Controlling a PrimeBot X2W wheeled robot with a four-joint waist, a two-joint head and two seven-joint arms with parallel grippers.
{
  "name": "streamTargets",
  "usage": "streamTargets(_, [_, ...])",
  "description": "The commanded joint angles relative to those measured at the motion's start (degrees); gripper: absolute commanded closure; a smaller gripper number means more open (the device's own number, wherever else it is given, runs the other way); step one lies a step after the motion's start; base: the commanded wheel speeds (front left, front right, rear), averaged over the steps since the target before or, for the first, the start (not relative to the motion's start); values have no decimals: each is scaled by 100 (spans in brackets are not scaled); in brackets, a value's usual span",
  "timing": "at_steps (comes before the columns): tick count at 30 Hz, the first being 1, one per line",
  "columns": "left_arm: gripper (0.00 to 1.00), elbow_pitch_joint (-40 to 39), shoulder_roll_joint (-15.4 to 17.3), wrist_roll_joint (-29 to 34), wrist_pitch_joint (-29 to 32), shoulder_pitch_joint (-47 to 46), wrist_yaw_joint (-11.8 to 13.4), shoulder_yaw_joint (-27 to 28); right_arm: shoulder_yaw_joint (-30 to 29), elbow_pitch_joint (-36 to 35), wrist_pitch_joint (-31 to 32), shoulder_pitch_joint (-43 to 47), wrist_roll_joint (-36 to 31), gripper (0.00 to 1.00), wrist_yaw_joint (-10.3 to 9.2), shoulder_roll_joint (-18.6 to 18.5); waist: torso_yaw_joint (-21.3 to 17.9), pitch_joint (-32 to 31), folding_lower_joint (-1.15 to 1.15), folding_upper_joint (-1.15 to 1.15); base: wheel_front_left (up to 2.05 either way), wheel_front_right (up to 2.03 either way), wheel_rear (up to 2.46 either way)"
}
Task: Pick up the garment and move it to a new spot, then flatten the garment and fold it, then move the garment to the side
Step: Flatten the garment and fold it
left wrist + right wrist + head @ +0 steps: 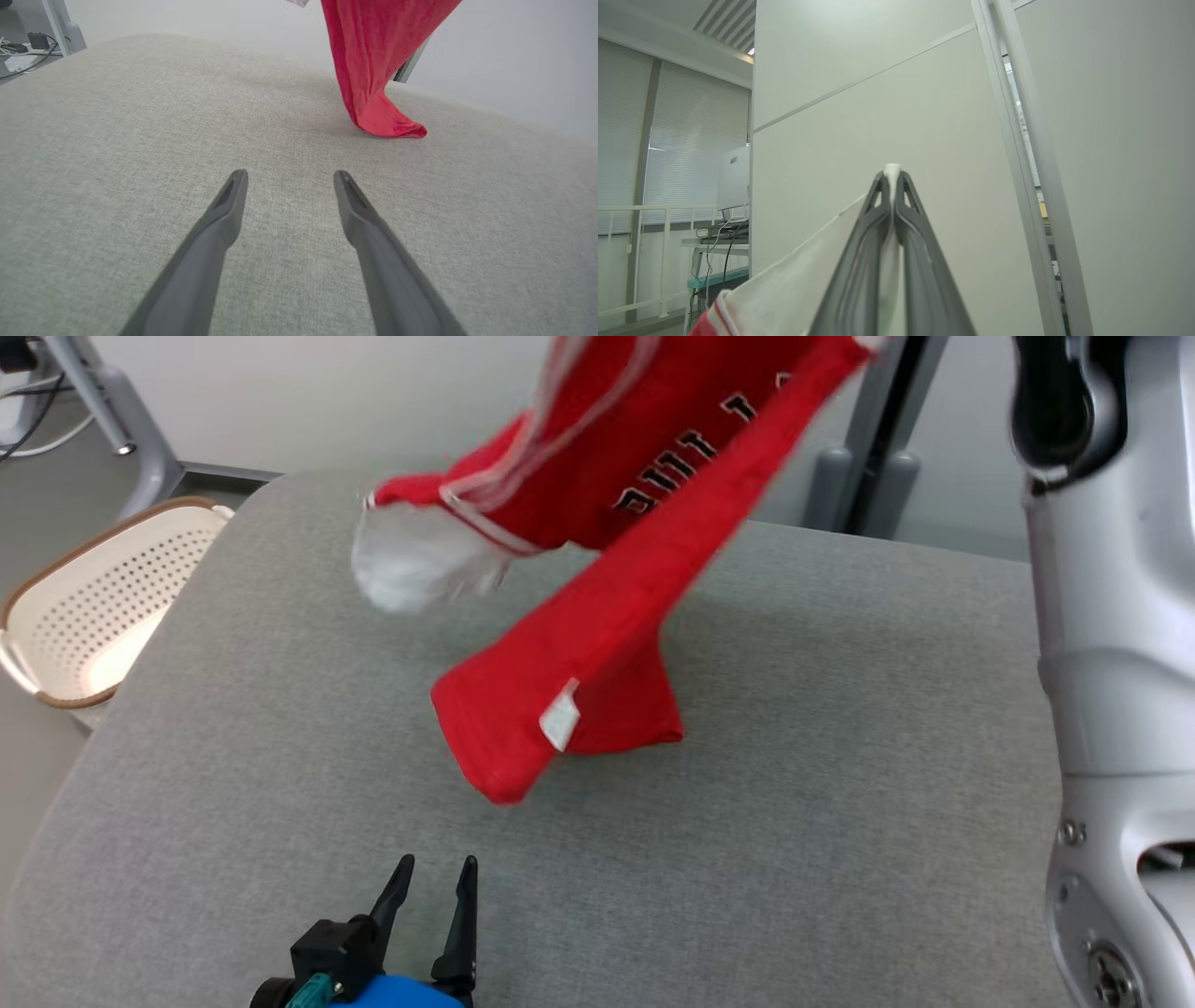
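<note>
The right gripper [893, 173] is pinched tight on a white edge of the garment [597, 644], which hangs down with its lowest fold touching the grey table [840, 784]. The left gripper [436, 877] is spread wide and empty, the garment ahead of it and slightly to its right.

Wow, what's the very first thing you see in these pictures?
A big red shirt hangs in the middle, with just its bottom end touching the grey table. The right tool is shut on the shirt's white edge, high up, and the left tool is open, low near the front. A white basket sits off to the left.
</note>
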Motion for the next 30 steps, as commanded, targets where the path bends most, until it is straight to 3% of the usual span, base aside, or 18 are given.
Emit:
streamTargets(1, [0,-13,6,28,-15,17,-8,27,-61,80,-13,256,-134,100,0,0,-54,-21,1,0,0,0,0])
streamTargets(6, [0,-53,2,59,-15,-31,-8,109,-1092,580,-19,1458,-1333,100,0,-236,-286,35,1,0,0,0,0])
streamTargets(13, [0,-114,1,71,-15,-147,-8,18,-2506,1056,-20,3307,-2206,100,0,-423,-492,137,1,0,0,0,0])
streamTargets(14, [0,-123,4,79,-15,-159,-8,2,-2637,1049,-19,3495,-2273,83,0,-390,-518,140,1,0,0,0,0])
streamTargets(15, [0,-134,12,81,-15,-169,-8,4,-2744,1040,-19,3655,-2338,54,0,-335,-552,144,1,0,0,0,0])
streamTargets(16, [0,-136,26,81,-15,-171,-8,0,-2815,1046,-20,3822,-2433,0,0,-286,-585,142,1,0,0,0,0])
streamTargets(22, [0,-161,56,72,-15,-209,-8,-140,-2586,472,-17,4408,-2659,0,0,-57,-751,113,1,0,0,0,0])
streamTargets(30, [0,-102,83,-100,-15,-146,-8,-823,-1371,-670,-16,5231,-2107,0,0,1,-948,26,1,0,0,0,0])
